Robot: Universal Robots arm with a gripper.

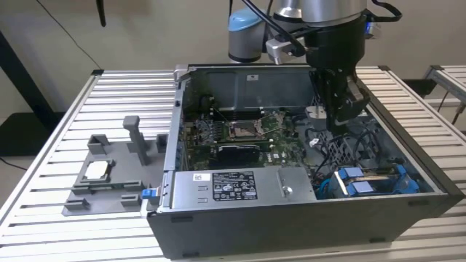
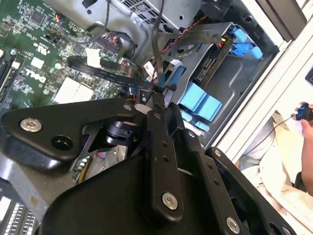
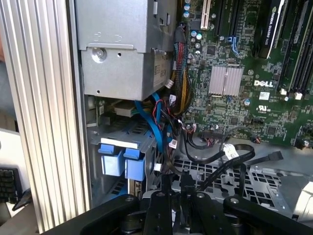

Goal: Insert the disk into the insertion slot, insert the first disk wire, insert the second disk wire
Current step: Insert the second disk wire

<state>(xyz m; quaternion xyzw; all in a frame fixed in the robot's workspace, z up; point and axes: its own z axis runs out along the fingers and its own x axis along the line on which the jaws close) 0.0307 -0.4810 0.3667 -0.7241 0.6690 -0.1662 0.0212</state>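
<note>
hovering inside open computer case (image 1: 291,218), your gripper (image 2: 155,97) sits above cable tangle beside motherboard (image 1: 248,134). fingers (image 2: 159,147) look pinched on small black connector at end of a black wire (image 2: 105,73), judging by second wrist view. insertion slot (image 1: 375,183), grey bay with blue tabs, sits in case corner at exterior view's right, near the grey power supply box (image 1: 233,188); disk seems seated already. risk: wire snags on neighbouring cables, or connector skews in grip and jams at port.
</note>
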